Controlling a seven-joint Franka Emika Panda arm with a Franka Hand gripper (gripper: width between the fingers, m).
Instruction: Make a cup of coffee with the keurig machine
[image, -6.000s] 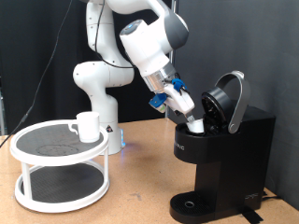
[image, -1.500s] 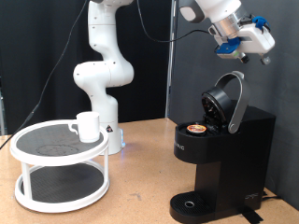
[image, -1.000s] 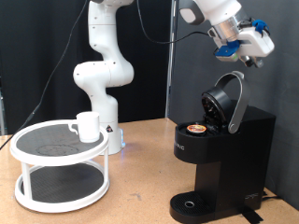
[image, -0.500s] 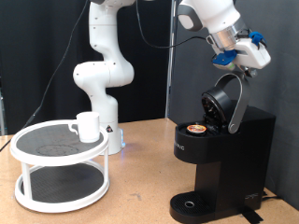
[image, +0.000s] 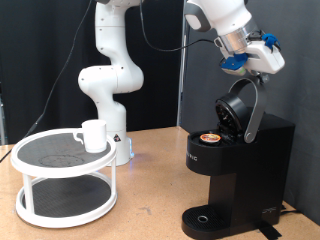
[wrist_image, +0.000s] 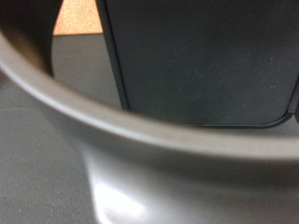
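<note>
The keurig machine (image: 240, 170) stands at the exterior view's right with its domed lid (image: 245, 105) hinged up. A small pod with a brown top (image: 209, 138) sits in the open chamber. My gripper (image: 262, 58) is just above the top edge of the raised lid, close to it, and holds nothing that I can see. The wrist view shows only the lid's grey curved rim (wrist_image: 140, 140) very close and the black machine body (wrist_image: 196, 56) behind it; no fingers show there. The white cup (image: 94, 134) stands on the round stand at the exterior view's left, far from the gripper.
The cup rests on the top tier of a white two-tier round stand (image: 62, 190). The robot's base (image: 108, 100) rises behind it. The machine's round drip tray (image: 205, 217) has nothing on it. A wooden tabletop (image: 150, 200) lies between the stand and the machine.
Six seconds ago the gripper was at the chamber with the pod. It then rose to the upper right and over the last second has come down and leftward to the top of the raised lid.
</note>
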